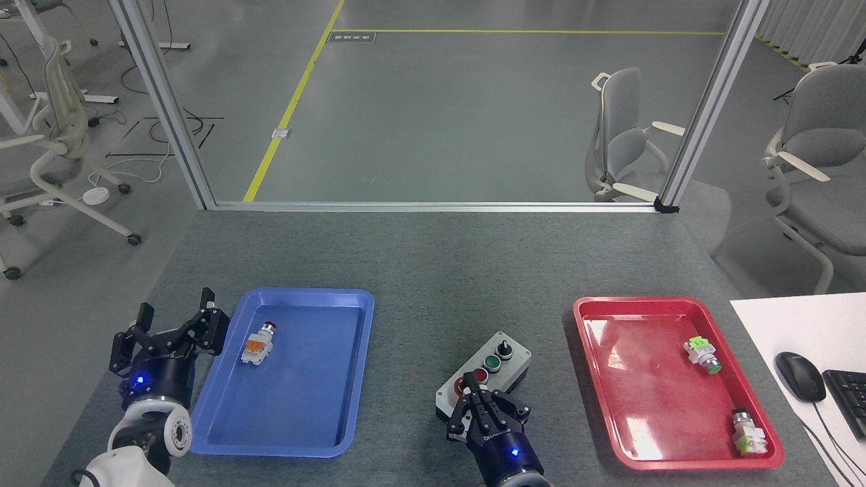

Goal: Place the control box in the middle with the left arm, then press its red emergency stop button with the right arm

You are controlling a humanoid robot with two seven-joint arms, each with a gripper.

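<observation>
In the head view, the control box (486, 373) lies on the bare grey worktop (433, 270) between the blue tray (287, 372) and the red tray (670, 382), set at a slant with its knob end farther from the robot and to the right. It stands well apart from both trays, with open felt on either side and a broad clear stretch behind it up to the aluminium rail at the worktop's far edge. Along its face run a black knob, a green button, a small red button, and at the near-left end the red emergency stop button (463, 385), only partly seen.

The right hand (473, 399) comes up from the bottom edge just in front of the box, its black fingers drawn together to a point at the emergency stop button. Whether the tips touch it cannot be told.

The left hand (174, 322) hovers over the worktop near its left edge, just beside the blue tray's left rim, fingers spread apart and holding nothing.

An orange-and-white push-button part (257, 345) lies in the blue tray's far-left area. The red tray holds a green-capped part (701, 355) toward its right side and another green-and-white part (746, 433) in its near-right corner. A mouse (800, 376) sits on a white surface beyond the worktop's right edge.
</observation>
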